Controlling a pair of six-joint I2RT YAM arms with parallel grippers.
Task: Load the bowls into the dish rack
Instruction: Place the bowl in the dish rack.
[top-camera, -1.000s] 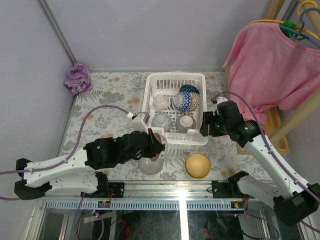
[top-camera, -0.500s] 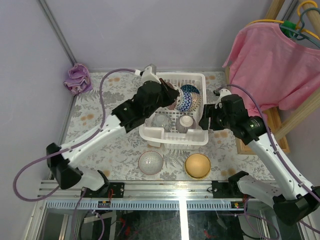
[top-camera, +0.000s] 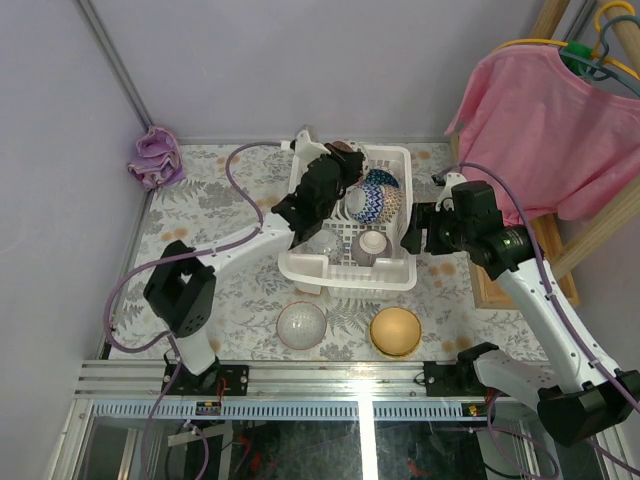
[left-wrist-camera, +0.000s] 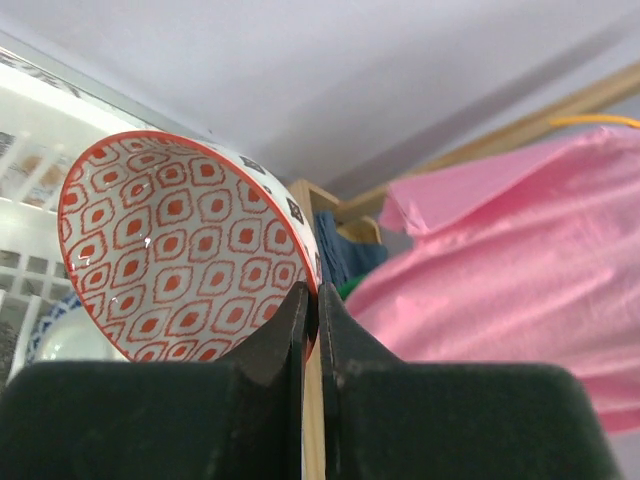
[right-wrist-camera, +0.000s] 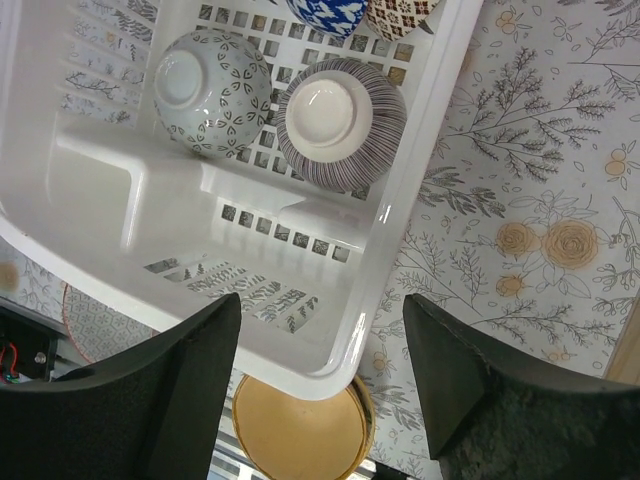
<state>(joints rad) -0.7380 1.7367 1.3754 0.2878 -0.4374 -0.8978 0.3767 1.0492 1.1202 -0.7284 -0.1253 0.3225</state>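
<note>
Left wrist view: left pincer (left-wrist-camera: 312, 300) clamped on the rim of a tilted red-patterned bowl (left-wrist-camera: 185, 250), lower left of frame. From the top camera, that bowl hangs over the upper end of the white dish rack (top-camera: 345, 275), centre frame. Right pincer (right-wrist-camera: 320, 300) gapes wide, empty, above a rack corner. Inside sit an upturned grey bowl (right-wrist-camera: 210, 90) and striped bowl (right-wrist-camera: 340, 108); a tan bowl (top-camera: 395, 330) and pale bowl (top-camera: 302, 325) rest on the tabletop (top-camera: 220, 200) below the rack

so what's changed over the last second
The left gripper carried the red patterned bowl from the front of the table to above the far side of the dish rack, shut on it throughout. The right gripper barely shifted beside the rack, open. The grey bowl and tan bowl in front stayed put.
</note>
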